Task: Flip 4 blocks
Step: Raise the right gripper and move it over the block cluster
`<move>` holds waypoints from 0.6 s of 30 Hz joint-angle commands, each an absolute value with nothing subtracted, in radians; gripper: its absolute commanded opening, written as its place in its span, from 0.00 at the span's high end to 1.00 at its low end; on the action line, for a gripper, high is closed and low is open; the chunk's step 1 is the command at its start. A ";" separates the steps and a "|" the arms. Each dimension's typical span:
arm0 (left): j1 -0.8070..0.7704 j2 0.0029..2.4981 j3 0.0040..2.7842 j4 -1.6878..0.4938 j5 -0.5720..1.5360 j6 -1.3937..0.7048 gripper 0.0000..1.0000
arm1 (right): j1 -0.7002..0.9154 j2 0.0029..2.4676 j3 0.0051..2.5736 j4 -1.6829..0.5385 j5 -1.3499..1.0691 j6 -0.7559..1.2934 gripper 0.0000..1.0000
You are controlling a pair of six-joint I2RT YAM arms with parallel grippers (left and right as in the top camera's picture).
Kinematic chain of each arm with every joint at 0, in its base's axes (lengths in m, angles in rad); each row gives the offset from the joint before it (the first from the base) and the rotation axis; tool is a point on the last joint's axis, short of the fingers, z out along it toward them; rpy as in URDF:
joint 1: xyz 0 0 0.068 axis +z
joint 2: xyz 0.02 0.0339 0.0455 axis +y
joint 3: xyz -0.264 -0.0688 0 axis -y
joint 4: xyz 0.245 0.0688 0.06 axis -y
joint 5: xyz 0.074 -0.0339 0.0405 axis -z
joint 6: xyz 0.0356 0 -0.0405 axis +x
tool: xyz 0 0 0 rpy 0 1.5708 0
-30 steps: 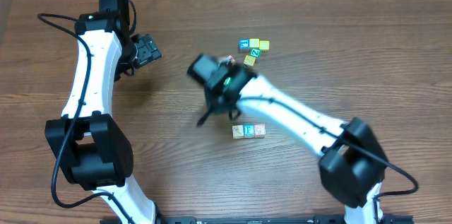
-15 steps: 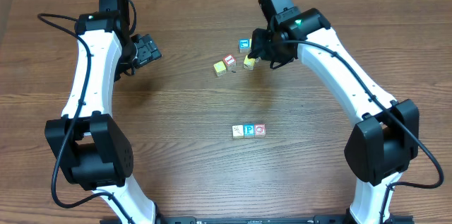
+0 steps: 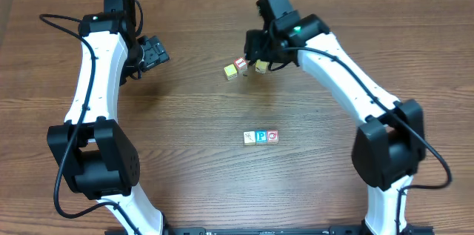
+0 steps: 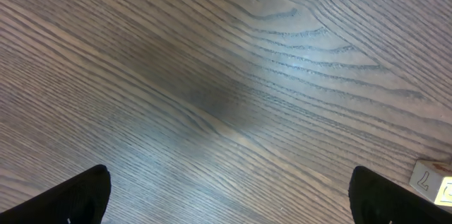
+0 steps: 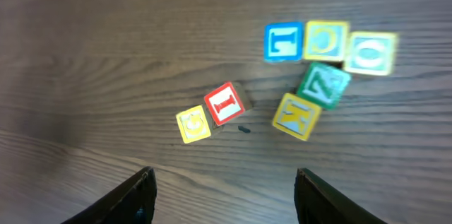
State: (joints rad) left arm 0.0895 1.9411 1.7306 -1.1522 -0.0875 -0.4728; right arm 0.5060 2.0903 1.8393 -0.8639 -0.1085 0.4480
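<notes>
Near the table's middle, three blocks stand in a row: a cream one, a blue-bordered one and a red-bordered one. At the far side, a yellow block touches a red-bordered block. Right of them lies another yellow block. My right gripper hovers open over this far group, holding nothing. My left gripper is open over bare wood at the far left.
In the right wrist view a green Z cube sits by a row of blue, yellow and pale green cubes. A pale cube shows at the left wrist view's right edge.
My right arm has swung from the table's middle to the far group, then shifted slightly left, and its jaws have widened. The red-bordered and yellow blocks now lie uncovered. The left arm stayed still.
</notes>
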 commanded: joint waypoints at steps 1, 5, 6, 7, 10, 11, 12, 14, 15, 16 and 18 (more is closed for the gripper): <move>0.091 1.924 1.747 -1.151 -0.097 -0.487 0.00 | 0.530 2.143 1.858 -0.849 -0.082 0.411 0.36; 0.091 1.924 1.747 -1.151 -0.097 -0.487 0.00 | 0.540 2.181 1.858 -0.840 0.052 0.452 0.37; 0.091 1.924 1.747 -1.151 -0.097 -0.487 0.00 | 0.540 2.191 1.858 -0.841 0.078 0.477 0.37; 0.091 1.924 1.747 -1.151 -0.097 -0.487 0.00 | 0.540 2.202 1.858 -0.841 0.091 0.500 0.37; 0.091 1.924 1.747 -1.151 -0.097 -0.487 0.00 | 0.530 2.229 1.858 -0.838 0.093 0.544 0.37; 0.091 1.924 1.747 -1.151 -0.097 -0.487 0.00 | 0.527 2.239 1.858 -0.837 0.093 0.554 0.38; 0.091 1.924 1.747 -1.151 -0.097 -0.487 0.00 | 0.525 2.250 1.858 -0.833 0.093 0.554 0.38; 0.091 1.924 1.747 -1.151 -0.097 -0.487 0.00 | 0.522 2.263 1.858 -0.828 0.093 0.554 0.41; 0.091 1.924 1.747 -1.151 -0.097 -0.487 0.00 | 0.521 2.268 1.858 -0.825 0.093 0.554 0.43; 0.091 1.924 1.747 -1.151 -0.097 -0.487 0.00 | 0.521 2.275 1.858 -0.822 0.093 0.554 0.44; 0.091 1.924 1.747 -1.151 -0.097 -0.487 0.00 | 0.521 2.286 1.858 -0.815 0.093 0.554 0.47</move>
